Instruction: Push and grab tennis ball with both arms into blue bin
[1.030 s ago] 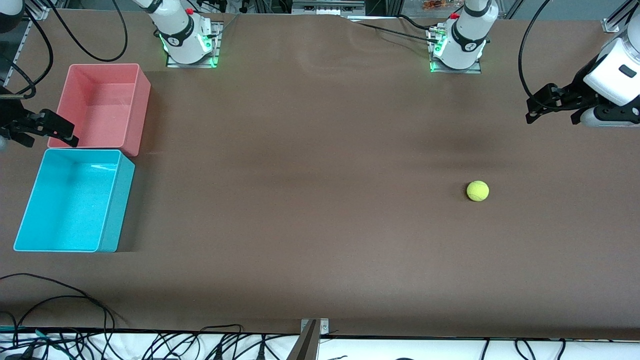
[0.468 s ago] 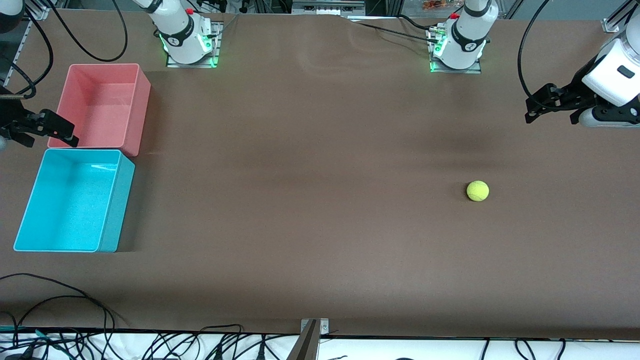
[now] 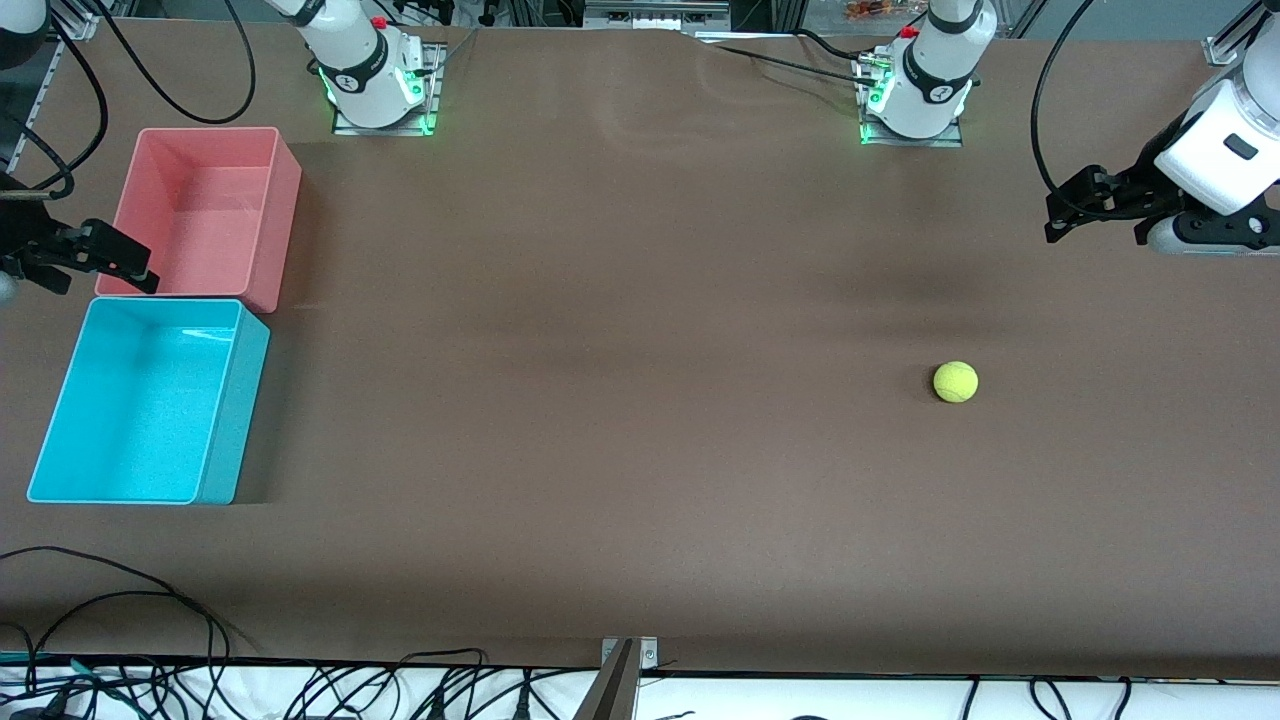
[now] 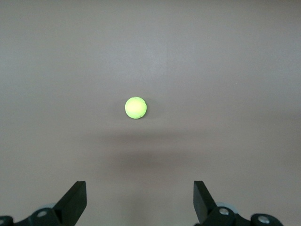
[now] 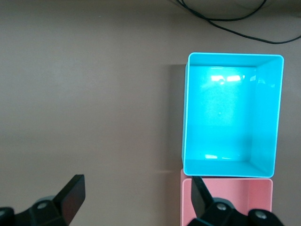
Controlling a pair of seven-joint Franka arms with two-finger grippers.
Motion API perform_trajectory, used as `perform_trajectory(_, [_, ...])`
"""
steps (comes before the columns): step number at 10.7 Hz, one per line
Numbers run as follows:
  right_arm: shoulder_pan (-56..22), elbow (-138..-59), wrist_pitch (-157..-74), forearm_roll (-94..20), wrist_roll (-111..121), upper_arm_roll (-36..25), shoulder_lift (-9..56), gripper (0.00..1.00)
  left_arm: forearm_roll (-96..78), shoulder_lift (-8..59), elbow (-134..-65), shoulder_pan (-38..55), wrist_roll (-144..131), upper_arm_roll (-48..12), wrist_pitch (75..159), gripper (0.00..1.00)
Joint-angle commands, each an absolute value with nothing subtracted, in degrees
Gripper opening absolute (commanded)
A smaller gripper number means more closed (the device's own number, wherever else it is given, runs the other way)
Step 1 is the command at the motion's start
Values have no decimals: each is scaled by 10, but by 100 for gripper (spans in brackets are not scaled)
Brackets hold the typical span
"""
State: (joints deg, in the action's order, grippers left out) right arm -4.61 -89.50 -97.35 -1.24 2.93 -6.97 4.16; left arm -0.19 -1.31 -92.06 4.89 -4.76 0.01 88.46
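The tennis ball lies alone on the brown table toward the left arm's end, and it also shows in the left wrist view as the ball. My left gripper hangs open over bare table at that end, apart from the ball; its own view shows the left gripper empty. The blue bin stands empty at the right arm's end. My right gripper hovers open over the table beside the bins. In its own view the right gripper is empty, with the blue bin ahead.
A pink bin stands against the blue bin, farther from the front camera; the right wrist view shows this pink bin too. Both arm bases sit at the table's back edge. Cables lie along the front edge.
The left gripper has drifted a little toward the base side of the table. The ball, the bins and the right arm have not moved.
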Motion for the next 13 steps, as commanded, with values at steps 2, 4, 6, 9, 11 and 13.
perform_trajectory(2, [-46, -881, -960, -8, 33, -70, 47, 100, 14, -18, -967, 39, -34, 0, 904, 100])
perform_trajectory(4, [-46, -882, -961, -8, 34, -70, 48, 100, 15, -19, -1001, 20, -33, 1, 946, 100])
perform_trajectory(6, [-47, -881, -961, -8, 34, -70, 52, 100, 15, -31, -1043, 11, -32, 3, 979, 100])
perform_trajectory(9, [-46, -883, -961, -8, 34, -70, 53, 100, 15, -27, -1084, 4, -13, 19, 1036, 100])
perform_trajectory(11, [-46, -883, -961, -8, 34, -70, 57, 100, 14, -26, -1135, 3, -13, 32, 1096, 100])
perform_trajectory(13, [-46, -883, -961, -9, 34, -70, 61, 100, 14, -27, -1179, 3, -13, 40, 1152, 100])
